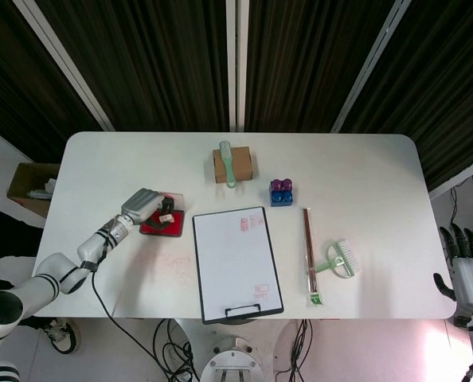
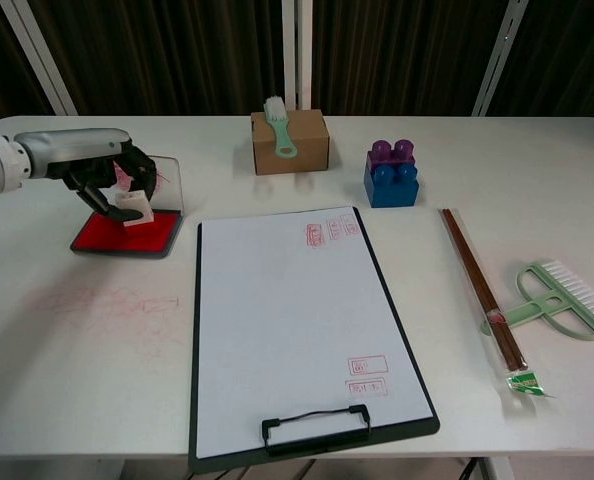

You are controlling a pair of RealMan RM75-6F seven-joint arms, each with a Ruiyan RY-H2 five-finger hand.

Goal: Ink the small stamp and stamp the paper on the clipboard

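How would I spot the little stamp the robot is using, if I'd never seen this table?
Start at the black clipboard in the table's middle, then look toward its far left corner for the red ink pad. The small stamp is the white block on that pad, held by the left hand; nothing else there is white and boxy.

No text can be read anywhere: the paper (image 2: 292, 320) on the clipboard (image 2: 417, 425) carries red stamp marks (image 2: 332, 232) at its far edge and more near the clip, right of the left robot hand (image 2: 112, 180), but their characters are too small to make out
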